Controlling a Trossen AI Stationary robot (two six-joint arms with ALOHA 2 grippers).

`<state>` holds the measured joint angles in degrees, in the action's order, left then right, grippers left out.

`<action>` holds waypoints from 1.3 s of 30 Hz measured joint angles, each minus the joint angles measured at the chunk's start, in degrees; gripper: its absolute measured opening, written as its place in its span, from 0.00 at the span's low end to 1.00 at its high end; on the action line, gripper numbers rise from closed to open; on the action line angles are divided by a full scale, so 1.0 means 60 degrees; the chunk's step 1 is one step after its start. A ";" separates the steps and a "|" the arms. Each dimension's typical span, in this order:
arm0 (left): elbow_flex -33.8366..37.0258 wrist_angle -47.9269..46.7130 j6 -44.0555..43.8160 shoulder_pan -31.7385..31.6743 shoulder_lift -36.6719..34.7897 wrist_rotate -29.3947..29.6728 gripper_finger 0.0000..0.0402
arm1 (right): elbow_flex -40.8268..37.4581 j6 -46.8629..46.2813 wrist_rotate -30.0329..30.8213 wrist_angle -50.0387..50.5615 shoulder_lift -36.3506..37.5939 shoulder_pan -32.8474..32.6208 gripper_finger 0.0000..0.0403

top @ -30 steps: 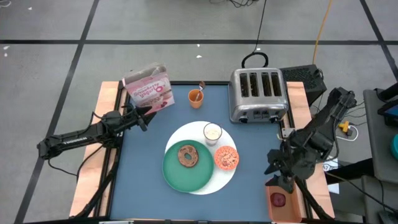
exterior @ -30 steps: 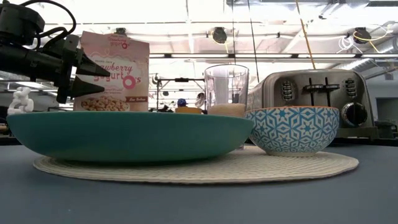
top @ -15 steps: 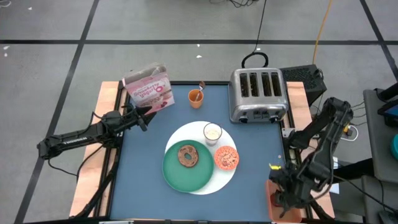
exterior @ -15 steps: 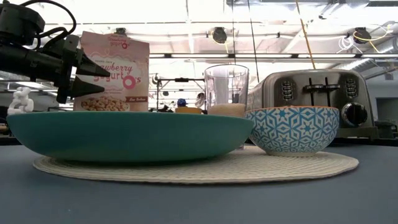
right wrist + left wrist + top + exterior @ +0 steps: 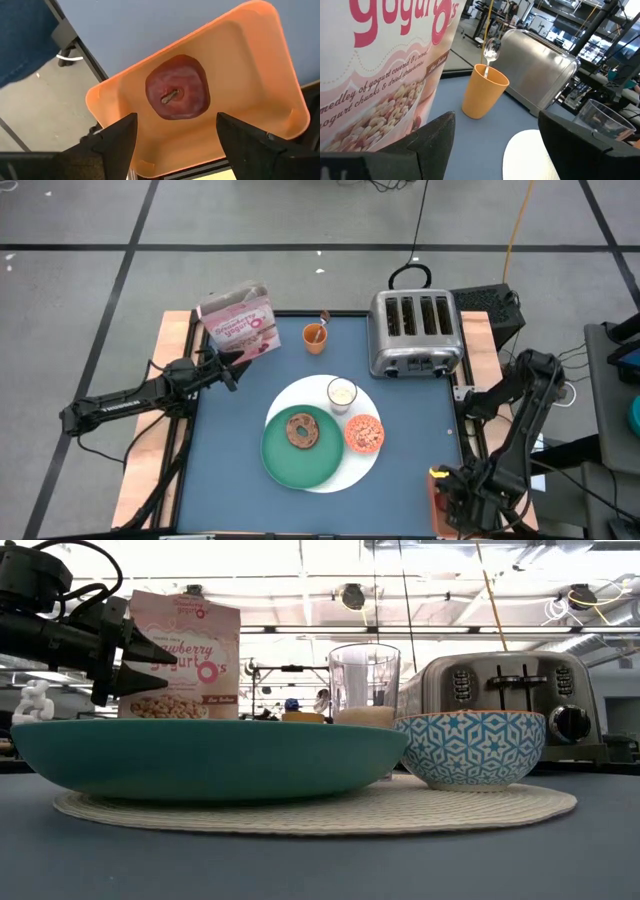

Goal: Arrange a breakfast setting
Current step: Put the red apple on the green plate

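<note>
A white round mat lies at the table's middle. On it rest a green plate with a brown bagel, a small milky glass and an orange-pink patterned bowl. A metal spoon stands in an orange cup. A dark red fruit lies in an orange tray at the near right; my right arm hides it in the high view. My right gripper is open above the fruit, a finger on either side, not touching. My left gripper is open and empty beside the cereal box.
A pink cereal box stands at the far left corner, just ahead of my left gripper. A silver four-slot toaster stands at the far right. Bare blue table shows left and right of the mat.
My right gripper has gone toward the table's near edge and down, from the tray's far side to over the orange tray and the fruit. My left arm has kept still.
</note>
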<state>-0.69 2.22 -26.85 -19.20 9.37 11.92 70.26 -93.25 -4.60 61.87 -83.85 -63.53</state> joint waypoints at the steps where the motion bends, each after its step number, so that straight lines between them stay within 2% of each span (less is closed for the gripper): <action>1: 0.0000 -0.0003 0.0001 0.0003 0.0003 0.0000 0.71 | 0.0000 0.0164 0.0004 -0.0031 -0.0043 0.0000 0.66; 8: 0.0000 -0.0007 0.0029 0.0004 0.0004 0.0000 0.71 | 0.0000 0.1227 0.0014 -0.0063 -0.0310 -0.0017 0.66; 29: 0.0000 -0.0015 0.0227 0.0002 0.0002 0.0000 0.71 | -0.0004 0.1254 0.0042 -0.0552 -0.0417 -0.0022 0.66; 39: 0.0000 -0.0015 0.0222 0.0000 0.0004 0.0000 0.71 | -0.0007 0.2248 0.0055 -0.0445 -0.0879 -0.0022 0.66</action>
<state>-0.69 2.13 -25.52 -19.20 9.39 11.92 70.22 -79.77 -4.27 59.20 -89.12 -63.66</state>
